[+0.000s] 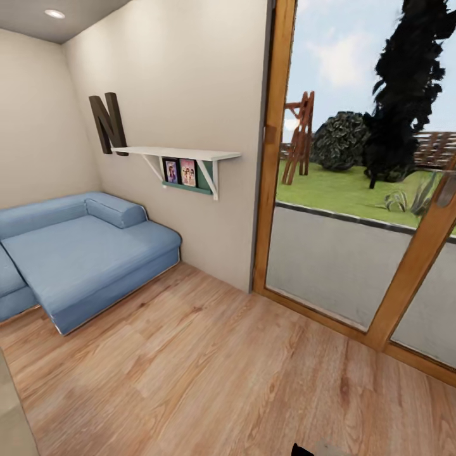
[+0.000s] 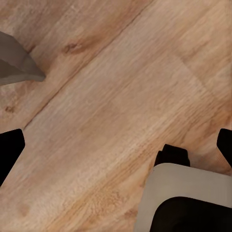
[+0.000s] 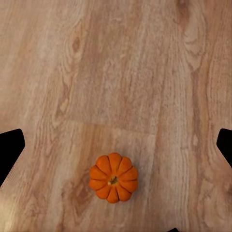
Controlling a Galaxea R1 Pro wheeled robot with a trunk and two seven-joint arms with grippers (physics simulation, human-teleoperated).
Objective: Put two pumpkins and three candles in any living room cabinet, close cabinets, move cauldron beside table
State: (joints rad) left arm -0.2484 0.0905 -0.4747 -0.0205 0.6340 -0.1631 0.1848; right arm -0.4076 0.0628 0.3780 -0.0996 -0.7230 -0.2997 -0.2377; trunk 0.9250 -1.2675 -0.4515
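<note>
The head view takes in a blue sofa (image 1: pixel 82 253), a white wall shelf (image 1: pixel 177 153) and a glass door (image 1: pixel 354 190) over bare wooden floor (image 1: pixel 221 373). One pumpkin (image 3: pixel 113 177) sits upright on the planks beneath the right gripper (image 3: pixel 116 145), whose fingers are spread wide, untouched. The left gripper (image 2: pixel 116 145), fingers also apart, hangs over floor beside the robot's base (image 2: pixel 188 193).

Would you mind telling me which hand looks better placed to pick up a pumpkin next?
The right hand, I would judge: its wrist view shows a pumpkin upright on the wooden floor between its open fingertips. The left wrist view looks onto bare floor beside the robot's base.
</note>
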